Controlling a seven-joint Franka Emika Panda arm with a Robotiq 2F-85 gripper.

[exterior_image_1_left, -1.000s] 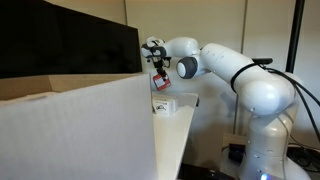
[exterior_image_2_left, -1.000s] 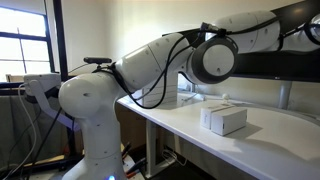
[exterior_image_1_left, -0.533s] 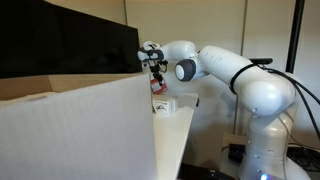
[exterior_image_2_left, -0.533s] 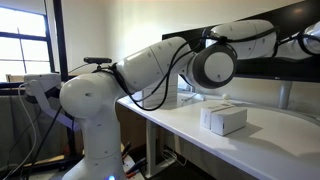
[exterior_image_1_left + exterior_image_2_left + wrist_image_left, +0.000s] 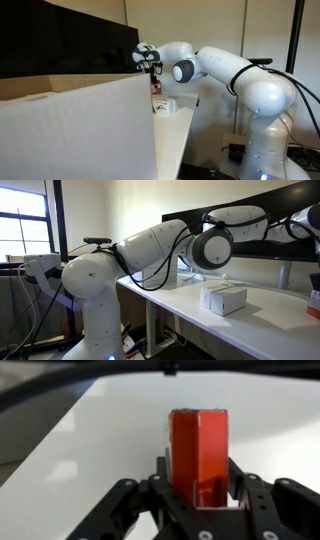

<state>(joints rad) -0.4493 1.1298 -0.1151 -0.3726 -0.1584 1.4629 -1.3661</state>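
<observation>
On the white bench (image 5: 80,460) a red box (image 5: 200,445) stands upright. Just above it, the gripper (image 5: 200,488) has its jaws slightly spread, one on either side of the box. Whether they touch it is unclear. A white carton (image 5: 223,299) sits nearby.

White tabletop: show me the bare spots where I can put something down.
The white tabletop lies bare between the white cardboard box and its near edge. In the wrist view it is also bare to the left of the red rectangular block. It is crowded where the gripper flanks that block.
</observation>
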